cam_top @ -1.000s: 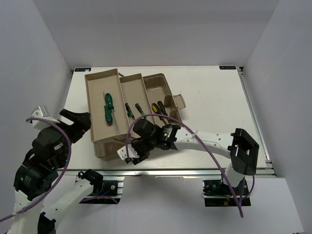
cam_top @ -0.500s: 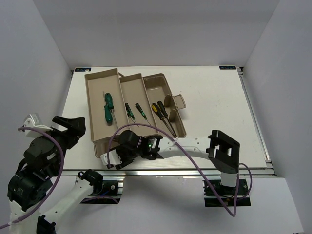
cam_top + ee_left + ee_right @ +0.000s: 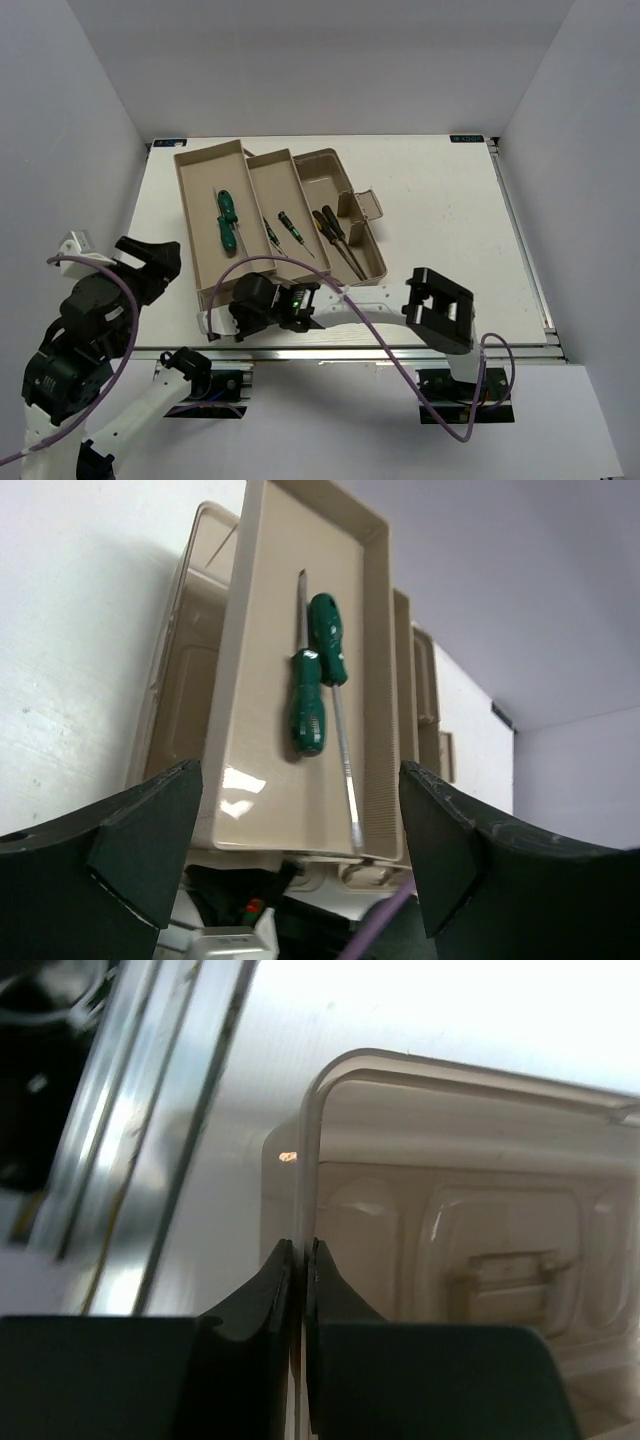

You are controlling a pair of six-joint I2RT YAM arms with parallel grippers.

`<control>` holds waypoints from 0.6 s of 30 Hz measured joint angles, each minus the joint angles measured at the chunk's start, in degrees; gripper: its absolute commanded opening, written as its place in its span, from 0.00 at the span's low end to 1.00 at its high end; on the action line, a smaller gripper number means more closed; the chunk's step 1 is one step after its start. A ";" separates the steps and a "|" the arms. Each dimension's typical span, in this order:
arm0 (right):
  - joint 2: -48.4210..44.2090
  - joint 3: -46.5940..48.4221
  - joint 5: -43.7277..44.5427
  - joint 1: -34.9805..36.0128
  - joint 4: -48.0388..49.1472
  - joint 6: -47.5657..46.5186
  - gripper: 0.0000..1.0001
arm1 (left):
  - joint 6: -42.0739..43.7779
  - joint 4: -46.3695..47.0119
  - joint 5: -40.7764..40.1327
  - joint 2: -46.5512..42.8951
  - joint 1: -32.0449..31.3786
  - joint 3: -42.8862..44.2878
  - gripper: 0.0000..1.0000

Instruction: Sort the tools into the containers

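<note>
screwdrivers (image 3: 226, 221) lie in the toolbox (image 3: 318, 172) on the table (image 3: 440, 210); right tool (image 3: 213, 322) sits at its near corner, left tool (image 3: 165, 262) apart, spread wide. left wrist: two green screwdrivers (image 3: 310, 700) share one tray (image 3: 268, 590). right wrist: tool (image 3: 299, 1260) clenched on the toolbox rim (image 3: 306, 1140).

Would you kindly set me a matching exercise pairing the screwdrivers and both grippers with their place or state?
Things:
1. green screwdrivers
2. small screwdrivers
3. left gripper
4. right gripper

Place or state:
A. shut on the lid
B. in the left tray
C. open, holding nothing
D. in the middle tray

Pairs: 1-B, 2-D, 3-C, 4-A.
</note>
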 measured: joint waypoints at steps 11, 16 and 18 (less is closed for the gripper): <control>-21.49 -14.27 -11.37 -9.86 -1.31 9.18 0.00 | -5.75 1.07 -0.24 2.21 0.00 -12.57 0.60; -28.30 -22.01 -14.21 -13.16 1.90 11.39 0.00 | -9.01 1.44 0.00 2.69 0.00 -21.07 0.41; -28.74 -23.52 -14.12 -13.51 2.36 12.11 0.00 | -9.64 2.21 0.55 3.34 0.00 -23.91 0.33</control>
